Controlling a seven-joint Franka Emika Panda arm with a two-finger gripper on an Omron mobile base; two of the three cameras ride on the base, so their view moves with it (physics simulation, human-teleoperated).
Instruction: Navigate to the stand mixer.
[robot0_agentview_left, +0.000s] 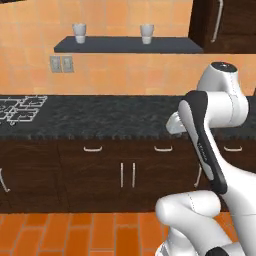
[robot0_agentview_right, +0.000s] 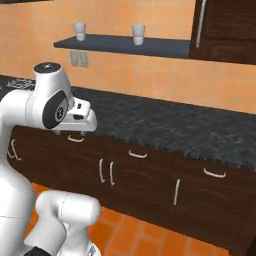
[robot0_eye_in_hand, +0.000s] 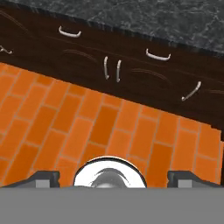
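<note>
arm (robot0_agentview_left: 210, 150) folded lower right, tucked for driving | gripper (robot0_eye_in_hand: 112, 177) fingers set wide, empty | counter (robot0_agentview_left: 100, 117) mid-frame | stand mixer unsighted, likely more driving

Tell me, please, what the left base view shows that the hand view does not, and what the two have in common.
The left base view alone shows the wall shelf with two white cups, the wall outlet and the stove grates. The hand view alone shows the hand with its fingertips wide apart over the orange brick floor. Both show the dark speckled countertop and the dark wood cabinets with their curved handles.
</note>
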